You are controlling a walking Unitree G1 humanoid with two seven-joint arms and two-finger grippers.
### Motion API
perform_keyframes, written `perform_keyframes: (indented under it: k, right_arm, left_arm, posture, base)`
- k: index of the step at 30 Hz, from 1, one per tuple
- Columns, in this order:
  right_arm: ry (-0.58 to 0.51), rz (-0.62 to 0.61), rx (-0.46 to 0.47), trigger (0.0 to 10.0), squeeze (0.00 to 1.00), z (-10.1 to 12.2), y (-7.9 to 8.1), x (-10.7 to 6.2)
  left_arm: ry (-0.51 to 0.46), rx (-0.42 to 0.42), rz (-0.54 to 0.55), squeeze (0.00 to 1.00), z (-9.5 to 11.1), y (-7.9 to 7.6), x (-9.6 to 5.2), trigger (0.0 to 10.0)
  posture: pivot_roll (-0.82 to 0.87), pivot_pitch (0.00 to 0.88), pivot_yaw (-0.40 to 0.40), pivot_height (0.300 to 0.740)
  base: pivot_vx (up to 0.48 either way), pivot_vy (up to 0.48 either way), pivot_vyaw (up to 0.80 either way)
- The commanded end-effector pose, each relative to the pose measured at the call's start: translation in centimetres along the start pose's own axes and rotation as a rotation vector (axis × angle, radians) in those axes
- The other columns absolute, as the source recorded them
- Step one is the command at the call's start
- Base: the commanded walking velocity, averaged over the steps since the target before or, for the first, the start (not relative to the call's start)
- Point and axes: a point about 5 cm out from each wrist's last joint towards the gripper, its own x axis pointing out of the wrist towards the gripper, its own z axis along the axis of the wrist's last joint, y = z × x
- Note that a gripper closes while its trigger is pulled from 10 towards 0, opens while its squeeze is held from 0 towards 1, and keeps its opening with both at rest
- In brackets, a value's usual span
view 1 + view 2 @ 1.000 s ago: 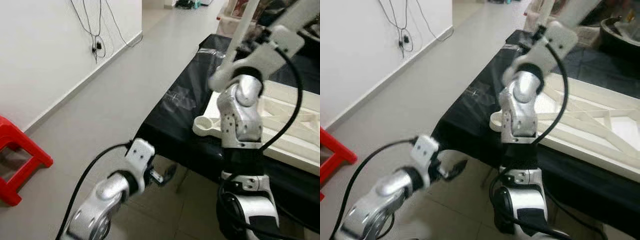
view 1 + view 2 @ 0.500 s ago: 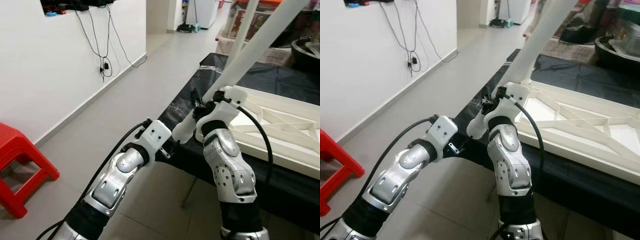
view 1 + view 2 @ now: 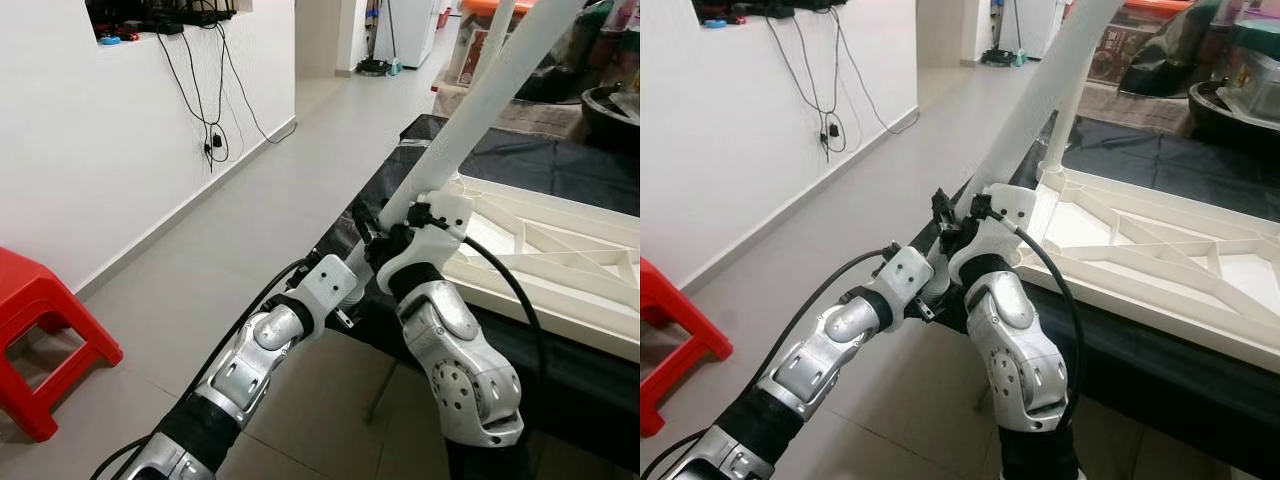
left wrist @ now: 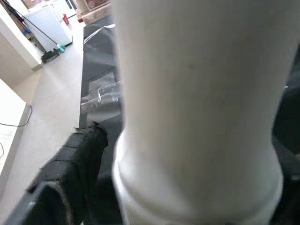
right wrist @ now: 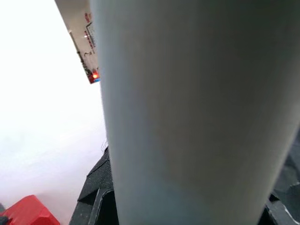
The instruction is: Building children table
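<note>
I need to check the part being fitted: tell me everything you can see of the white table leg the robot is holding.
The table leg is a long, round, smooth white tube, plastic by its look, with a slightly wider collar at its lower end. It slants up and away to the right. Both the right gripper and the left gripper meet it at that lower end.

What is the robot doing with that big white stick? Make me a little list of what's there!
held thing: white table leg, a long tube tilted up and away from the robot
right gripper: closed around the leg near its lower end
left gripper: at the leg's bottom end, just below the right gripper
table top: white, upside down on a black cover, one leg already standing in its corner
nearby: red stool on the floor by the wall
</note>
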Motion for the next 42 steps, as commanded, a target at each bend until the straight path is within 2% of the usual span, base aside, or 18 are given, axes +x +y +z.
perform_keyframes:
  k: [1, 2, 3, 8, 14, 15, 20, 21, 23, 26, 27, 28, 29, 30, 32, 35, 36, 42]
  right_arm:
    - [0.01, 0.01, 0.005, 10.0, 0.0, 0.0, 0.2, -0.3]
    - [0.01, 0.01, 0.005, 10.0, 0.0, 0.0, 0.2, -0.3]
    - [0.013, 0.013, 0.008, 10.0, 0.0, -0.1, 0.3, -0.4]
    - [0.027, 0.023, 0.015, 10.0, 0.0, -0.2, 0.5, -0.6]
    - [0.026, 0.023, -0.037, 10.0, 0.0, -0.4, 0.3, -0.9]
    - [0.022, 0.025, -0.077, 10.0, 1.0, -0.6, 0.0, -0.9]
    - [0.022, 0.031, -0.123, 10.0, 1.0, -0.8, -1.1, -1.0]
    - [0.027, 0.065, -0.133, 10.0, 0.0, -0.6, -1.6, -1.1]
    - [0.031, 0.091, -0.14, 10.0, 0.0, -0.5, -2.0, -1.1]
    - [0.095, 0.285, -0.113, 10.0, 0.0, -0.1, -3.5, -1.7]
    - [0.095, 0.285, -0.113, 10.0, 0.0, -0.1, -3.5, -1.7]
    - [0.144, 0.393, -0.091, 10.0, 0.0, 0.4, -4.2, -2.0]
    - [0.159, 0.43, -0.084, 10.0, 0.0, 0.6, -4.3, -2.1]
    - [0.159, 0.43, -0.084, 10.0, 0.0, 0.6, -4.3, -2.1]
    - [0.192, 0.574, -0.041, 10.0, 0.0, 1.1, -3.9, -2.7]
    - [0.205, 0.634, -0.028, 10.0, 0.0, 1.3, -3.8, -3.0]
    - [0.205, 0.634, -0.028, 10.0, 0.0, 1.3, -3.8, -3.0]
    - [0.32, 0.819, 0.017, 10.0, 0.0, 0.9, -3.1, -4.1]
  left_arm:
    - [-0.004, 0.009, 0.004, 0.0, -0.1, 0.1, 0.1, 3.0]
    - [-0.004, 0.009, 0.004, 0.0, -0.1, 0.1, 0.1, 3.0]
    - [-0.012, 0.006, 0.002, 0.0, 0.0, 0.0, 0.1, 0.0]
    - [-0.032, -0.003, -0.006, 0.0, -0.1, -0.1, 0.3, 0.0]
    - [-0.043, 0.006, -0.005, 0.0, -0.5, 0.0, 0.3, 0.0]
    - [-0.035, -0.006, -0.016, 0.0, -0.6, 0.0, 0.2, 10.0]
    - [-0.035, -0.065, -0.048, 0.0, -0.7, 0.2, -0.3, 10.0]
    - [-0.043, -0.091, -0.087, 0.0, -0.8, 0.1, -0.8, 10.0]
    - [-0.051, -0.107, -0.117, 0.0, -0.9, 0.1, -1.1, 10.0]
    - [-0.035, -0.178, -0.29, 0.0, -2.0, -0.7, -3.2, 10.0]
    - [-0.035, -0.178, -0.29, 0.0, -2.0, -0.7, -3.2, 10.0]
    - [-0.028, -0.246, -0.396, 0.0, -2.3, -1.0, -4.8, 10.0]
    - [-0.027, -0.271, -0.428, 0.0, -2.3, -1.1, -5.2, 10.0]
    - [-0.027, -0.271, -0.428, 0.0, -2.3, -1.1, -5.2, 10.0]
    - [-0.011, -0.382, -0.547, 0.0, -2.3, -1.5, -6.6, 10.0]
    - [-0.008, -0.421, -0.597, 0.0, -2.2, -1.6, -7.2, 10.0]
    - [-0.008, -0.421, -0.597, 0.0, -2.2, -1.6, -7.2, 10.0]
    - [0.029, -0.436, -0.696, 0.0, -2.5, -1.2, -8.9, 10.0]
  posture:
    - [0.05, 0.0, -0.046, 0.74]
    - [0.05, 0.0, -0.046, 0.74]
    - [0.05, 0.0, -0.046, 0.74]
    - [0.05, 0.0, -0.047, 0.74]
    - [0.05, 0.0, -0.049, 0.74]
    - [0.05, 0.0, -0.05, 0.74]
    - [0.05, 0.0, -0.05, 0.74]
    - [0.05, 0.0, -0.049, 0.74]
    - [0.06, 0.0, -0.045, 0.74]
    - [0.06, 0.0, -0.044, 0.74]
    - [0.06, 0.0, -0.044, 0.74]
    - [0.06, 0.0, -0.041, 0.74]
    - [0.06, 0.0, -0.041, 0.74]
    - [0.06, 0.0, -0.041, 0.74]
    - [0.08, 0.0, -0.045, 0.74]
    - [0.08, 0.0, -0.045, 0.74]
    - [0.08, 0.0, -0.045, 0.74]
    - [0.07, 0.0, -0.047, 0.74]
  base:
    - [0.0, 0.0, 0.0]
    - [0.0, 0.0, 0.0]
    - [0.0, 0.0, 0.0]
    - [0.0, 0.0, 0.0]
    - [0.0, 0.0, 0.0]
    - [0.0, 0.0, 0.0]
    - [0.0, 0.0, 0.0]
    - [0.0, 0.0, 0.0]
    - [0.0, 0.0, 0.0]
    - [0.0, 0.0, 0.0]
    - [0.0, 0.0, 0.0]
    - [0.0, 0.0, 0.0]
    - [0.0, 0.0, 0.0]
    - [0.0, 0.0, 0.0]
    - [0.0, 0.0, 0.0]
    - [0.0, 0.0, 0.0]
    - [0.0, 0.0, 0.0]
    - [0.0, 0.0, 0.0]
